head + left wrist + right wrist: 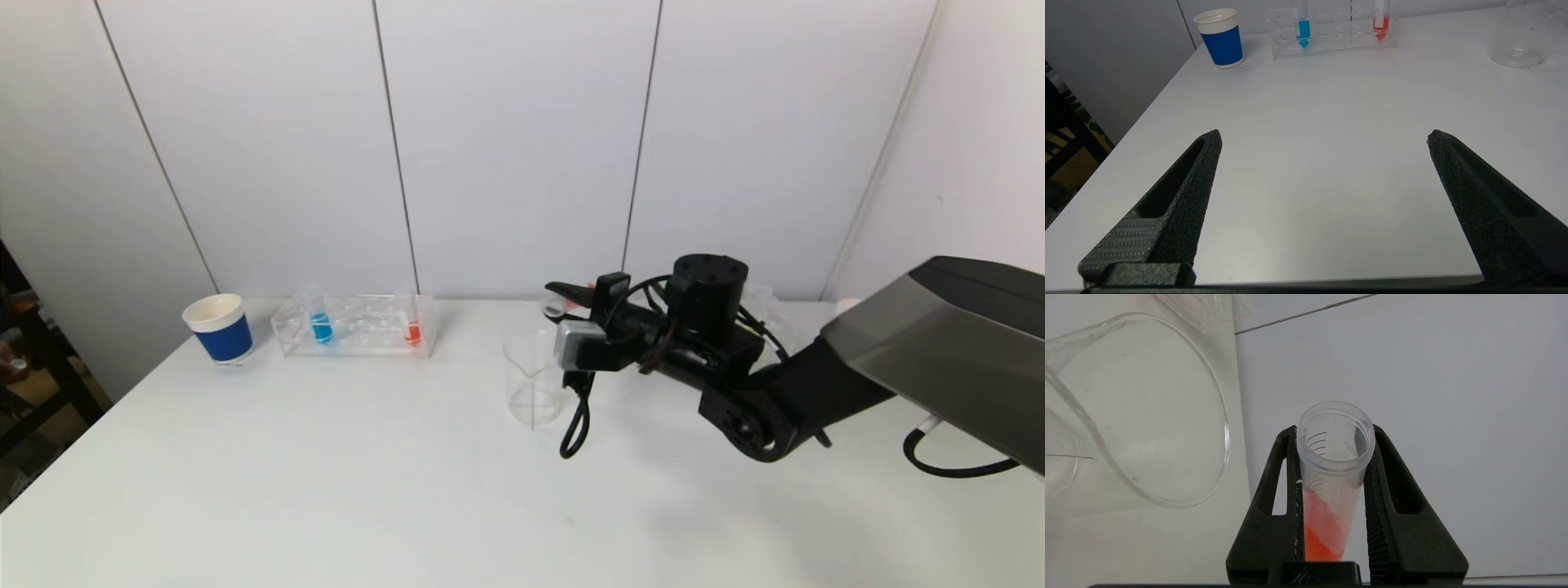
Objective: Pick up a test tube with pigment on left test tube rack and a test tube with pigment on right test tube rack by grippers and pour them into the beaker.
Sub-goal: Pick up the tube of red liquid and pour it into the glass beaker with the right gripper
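Black serrated jaws of the right gripper [1333, 490] are clamping a clear plastic test tube of orange pigment [1331, 477], tilting beside the clear glass beaker [535, 377]. Its mouth is needing to clear the rim before tipping further. Only the left wrist view is showing the left gripper [1323, 139] gaping wide over the white table [1331, 122].

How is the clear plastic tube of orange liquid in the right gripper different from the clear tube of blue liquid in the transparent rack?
The clear plastic tube of orange liquid is clamped in the right gripper beside the glass beaker; the clear tube of blue liquid sits in the transparent rack. The orange one is tilted, its liquid slanting; the blue one stands upright. Both are uncapped, conical-tipped and partly filled. The left gripper is open, away from both.
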`<state>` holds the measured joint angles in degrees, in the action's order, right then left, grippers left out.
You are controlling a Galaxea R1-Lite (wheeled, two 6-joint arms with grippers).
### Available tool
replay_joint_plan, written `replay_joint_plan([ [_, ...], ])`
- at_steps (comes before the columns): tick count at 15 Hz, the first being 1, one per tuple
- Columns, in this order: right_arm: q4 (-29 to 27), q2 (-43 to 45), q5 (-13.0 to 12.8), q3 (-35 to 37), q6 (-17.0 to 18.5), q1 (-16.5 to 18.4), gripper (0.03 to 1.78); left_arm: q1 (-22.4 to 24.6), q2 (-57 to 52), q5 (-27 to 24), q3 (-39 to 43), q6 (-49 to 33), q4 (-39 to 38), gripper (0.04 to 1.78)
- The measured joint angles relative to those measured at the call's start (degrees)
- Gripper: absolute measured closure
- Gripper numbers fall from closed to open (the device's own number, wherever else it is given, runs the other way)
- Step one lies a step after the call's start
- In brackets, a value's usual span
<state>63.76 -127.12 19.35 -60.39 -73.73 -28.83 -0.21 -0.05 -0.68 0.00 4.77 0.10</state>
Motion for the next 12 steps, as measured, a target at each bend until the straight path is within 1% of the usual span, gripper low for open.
replay_joint_plan([
  [1, -0.76, 0.33, -0.09, 0.00, -0.94, 0.02, 1.33, 0.00, 0.00, 0.00, 0.00, 0.02, 0.01, 0.06],
  [3, -1.39, 0.88, -1.40, 0.06, -2.86, 0.00, 1.33, 0.00, 0.00, -0.02, 0.00, -0.02, 0.01, 0.06],
  [5, -2.12, 1.30, -1.77, 0.17, -3.86, -0.05, 1.33, 0.00, 0.00, -0.02, 0.00, -0.02, 0.00, 0.06],
  [10, -3.23, 2.49, -3.94, 0.41, -5.99, -0.09, 1.33, 0.00, 0.00, 0.02, 0.00, -0.02, 0.00, 0.06],
  [12, -4.25, 2.95, -4.22, 0.52, -6.97, -0.20, 1.33, 0.00, 0.00, 0.00, 0.00, -0.02, 0.01, 0.06],
])
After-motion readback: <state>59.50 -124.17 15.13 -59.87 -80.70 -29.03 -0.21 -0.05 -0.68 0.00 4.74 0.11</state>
